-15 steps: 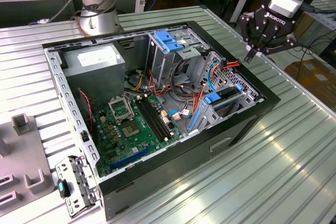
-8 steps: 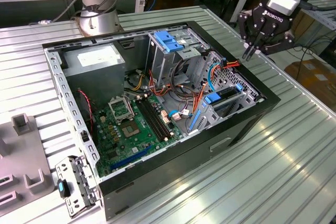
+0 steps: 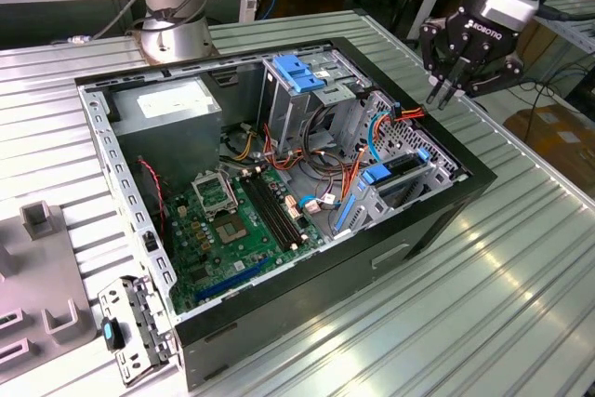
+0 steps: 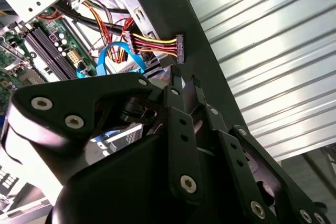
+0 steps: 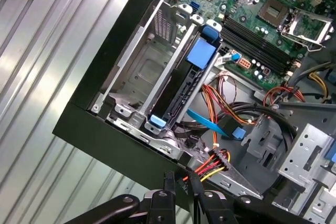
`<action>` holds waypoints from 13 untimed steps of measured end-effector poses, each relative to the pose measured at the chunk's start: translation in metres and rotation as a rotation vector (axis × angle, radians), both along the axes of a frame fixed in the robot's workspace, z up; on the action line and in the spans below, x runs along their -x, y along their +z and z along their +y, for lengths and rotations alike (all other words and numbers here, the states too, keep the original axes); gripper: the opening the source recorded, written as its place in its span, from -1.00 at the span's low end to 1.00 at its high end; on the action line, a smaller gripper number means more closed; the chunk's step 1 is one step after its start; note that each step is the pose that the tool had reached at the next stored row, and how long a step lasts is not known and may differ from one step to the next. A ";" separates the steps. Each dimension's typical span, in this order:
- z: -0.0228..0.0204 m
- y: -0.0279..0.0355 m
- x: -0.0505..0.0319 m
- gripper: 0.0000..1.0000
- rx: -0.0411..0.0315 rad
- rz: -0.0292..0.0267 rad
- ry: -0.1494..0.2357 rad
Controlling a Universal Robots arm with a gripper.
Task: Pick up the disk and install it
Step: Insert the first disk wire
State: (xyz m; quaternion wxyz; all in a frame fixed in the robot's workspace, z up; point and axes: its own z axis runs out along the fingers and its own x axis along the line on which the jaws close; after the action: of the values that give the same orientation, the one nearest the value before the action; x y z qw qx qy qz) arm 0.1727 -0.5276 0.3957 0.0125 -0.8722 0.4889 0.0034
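Hovering above the computer case point(image 3: 307, 309) rim on the exterior view's right, the gripper point(image 3: 442, 98) has its fingers almost together, empty. The disk point(image 5: 181, 95) sits edge-on in the bay below. Best to stay clear of the cable plug point(image 5: 220, 158) and confirm the blue rails are seated.

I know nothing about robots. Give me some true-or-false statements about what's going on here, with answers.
1. The pincer is carrying something. False: it is empty.
2. The case is open, its board exposed. True.
3. The case stands upright. False: it lies on its side on the table.
4. Red and yellow wires lie near the pincer. True.
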 end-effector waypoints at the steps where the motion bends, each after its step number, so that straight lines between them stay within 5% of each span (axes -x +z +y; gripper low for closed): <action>1: 0.0000 -0.0001 0.0000 -0.51 0.0000 0.0000 0.007; 13: 0.0000 -0.0009 -0.0001 -0.36 0.0000 0.0000 0.071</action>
State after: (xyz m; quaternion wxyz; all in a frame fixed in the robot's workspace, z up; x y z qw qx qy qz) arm 0.1728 -0.5276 0.3948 0.0123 -0.8891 0.4576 0.0039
